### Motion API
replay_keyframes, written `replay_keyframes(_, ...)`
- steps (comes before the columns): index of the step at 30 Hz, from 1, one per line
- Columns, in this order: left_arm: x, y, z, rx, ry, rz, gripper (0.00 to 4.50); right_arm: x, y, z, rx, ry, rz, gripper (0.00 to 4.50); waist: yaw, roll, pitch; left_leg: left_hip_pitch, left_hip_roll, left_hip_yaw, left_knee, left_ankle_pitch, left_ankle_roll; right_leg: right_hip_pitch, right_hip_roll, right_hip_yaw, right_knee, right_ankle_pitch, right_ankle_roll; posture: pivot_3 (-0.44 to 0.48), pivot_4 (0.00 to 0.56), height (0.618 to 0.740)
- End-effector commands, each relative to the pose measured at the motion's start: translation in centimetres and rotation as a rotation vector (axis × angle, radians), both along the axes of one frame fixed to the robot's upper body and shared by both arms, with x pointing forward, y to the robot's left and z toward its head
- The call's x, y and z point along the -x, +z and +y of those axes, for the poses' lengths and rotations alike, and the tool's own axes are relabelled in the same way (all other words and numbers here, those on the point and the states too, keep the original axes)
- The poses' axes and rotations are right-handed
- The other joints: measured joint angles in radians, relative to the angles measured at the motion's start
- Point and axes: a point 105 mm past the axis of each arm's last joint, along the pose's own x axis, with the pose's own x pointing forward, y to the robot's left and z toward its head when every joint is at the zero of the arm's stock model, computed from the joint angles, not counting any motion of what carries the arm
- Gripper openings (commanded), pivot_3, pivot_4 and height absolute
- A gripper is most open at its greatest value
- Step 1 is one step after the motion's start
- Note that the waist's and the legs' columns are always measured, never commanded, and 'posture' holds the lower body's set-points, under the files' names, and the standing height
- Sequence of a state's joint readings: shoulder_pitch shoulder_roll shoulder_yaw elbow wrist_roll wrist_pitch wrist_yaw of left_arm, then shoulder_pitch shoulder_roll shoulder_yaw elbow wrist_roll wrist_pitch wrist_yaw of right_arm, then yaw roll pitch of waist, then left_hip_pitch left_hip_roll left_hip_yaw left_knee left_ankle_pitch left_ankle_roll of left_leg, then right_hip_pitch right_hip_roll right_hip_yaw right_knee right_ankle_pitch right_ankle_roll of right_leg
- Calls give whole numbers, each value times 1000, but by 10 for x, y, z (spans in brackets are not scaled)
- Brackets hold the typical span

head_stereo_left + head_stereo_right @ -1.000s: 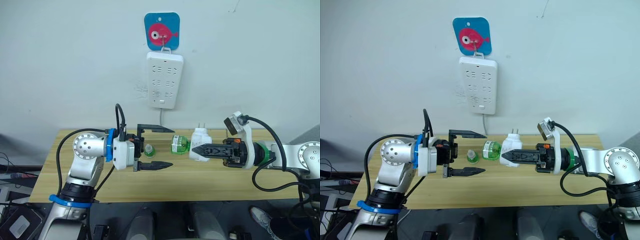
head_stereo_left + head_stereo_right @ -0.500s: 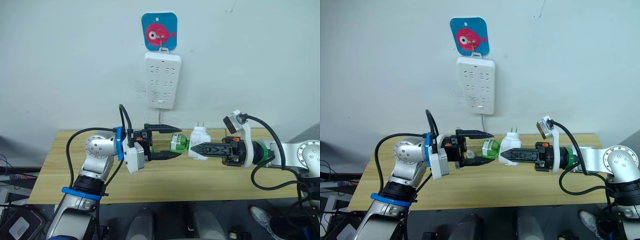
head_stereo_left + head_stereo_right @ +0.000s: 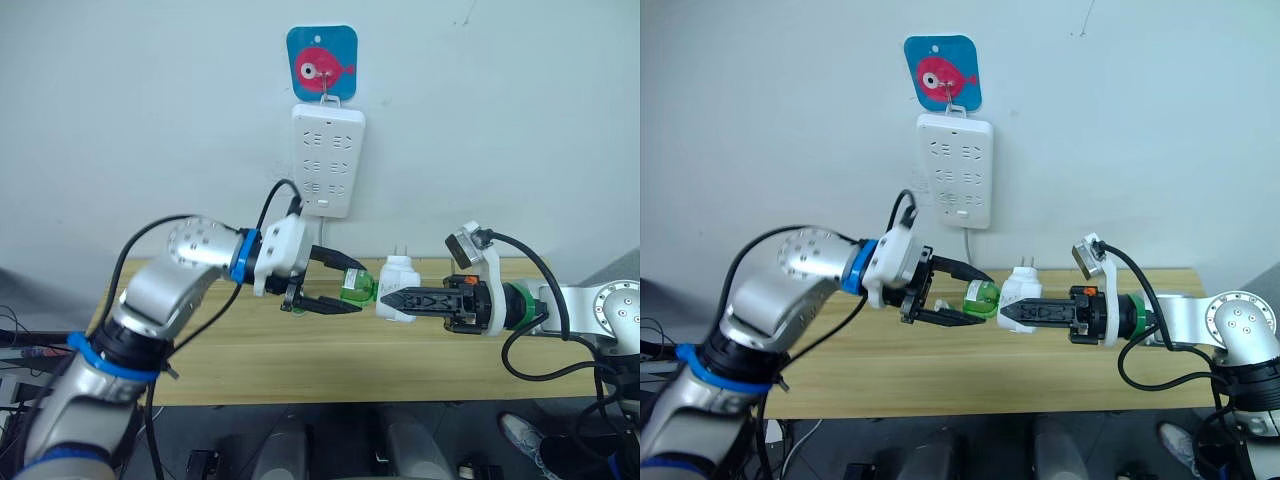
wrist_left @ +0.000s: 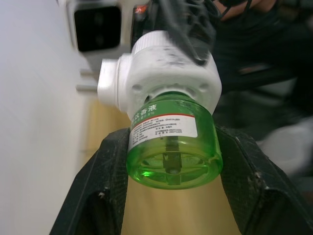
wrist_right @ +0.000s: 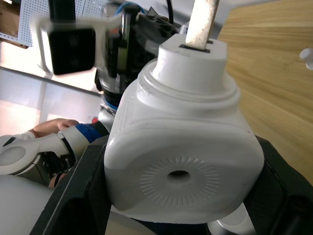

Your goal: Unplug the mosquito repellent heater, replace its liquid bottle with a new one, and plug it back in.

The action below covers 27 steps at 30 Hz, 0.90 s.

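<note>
The right gripper (image 3: 390, 298) pinches the white heater (image 3: 400, 287) above the table (image 3: 300, 350), with the prongs pointing up; the green bottle (image 3: 354, 285) sticks out of the heater toward the left arm; the left gripper (image 3: 345, 287) has its two fingers (image 4: 105, 196) on either side of the bottle, touching its sides or very nearly so, I cannot tell which; the power strip (image 3: 328, 160) hangs on the wall under a fish hook (image 3: 322, 62).
</note>
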State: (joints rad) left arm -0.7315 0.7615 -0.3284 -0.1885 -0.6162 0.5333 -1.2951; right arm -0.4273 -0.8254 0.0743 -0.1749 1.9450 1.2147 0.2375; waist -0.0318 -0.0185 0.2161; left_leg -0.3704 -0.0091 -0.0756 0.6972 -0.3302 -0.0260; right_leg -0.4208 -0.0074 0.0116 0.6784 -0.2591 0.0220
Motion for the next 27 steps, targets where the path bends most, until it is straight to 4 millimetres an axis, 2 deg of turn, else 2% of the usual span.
replay_keyframes(1, -9, -5, 13, -111, 111, 269, 2275, 8, 12, 1, -12, 48, -41, 3088, -1, 0, 0, 0, 0, 0, 0, 0, 0, 0, 1, 0, 0, 0, 0, -29, 179, 740)
replay_keyframes(4, -9, 6, 12, -110, 141, 472, 2275, 11, 12, 3, -9, 58, -50, 3088, -4, 0, 0, -1, 1, 0, 0, 0, 0, -1, 2, 1, 0, 0, 0, -38, 177, 740)
replay_keyframes(14, -15, 3, 32, -102, 237, 660, 2275, 17, 10, 0, 3, 60, -54, 3088, -8, 0, 0, 0, 3, 1, 0, 0, 0, -3, -2, 3, 1, 0, 0, -49, 176, 740)
replay_keyframes(21, -12, 4, 42, -98, 194, 608, 2275, 15, 9, -2, 16, 41, -53, 3088, -6, 0, 0, -1, 2, 1, 0, 0, 0, -3, -3, 2, 0, 0, 0, -51, 181, 740)
replay_keyframes(24, -11, 7, 47, -32, 166, 542, 2275, 1, 0, -19, 91, -77, -58, 3088, -4, 0, 0, -1, 2, 1, -1, 0, -1, -4, -5, 3, 0, 0, 0, -54, 185, 740)
replay_keyframes(27, -12, -1, 52, -12, 184, 415, 2275, -11, -16, -43, 221, -195, -58, 3088, 0, 0, 0, -3, 1, 1, 0, 0, -1, -4, -6, 2, 0, 0, 0, -55, 192, 740)
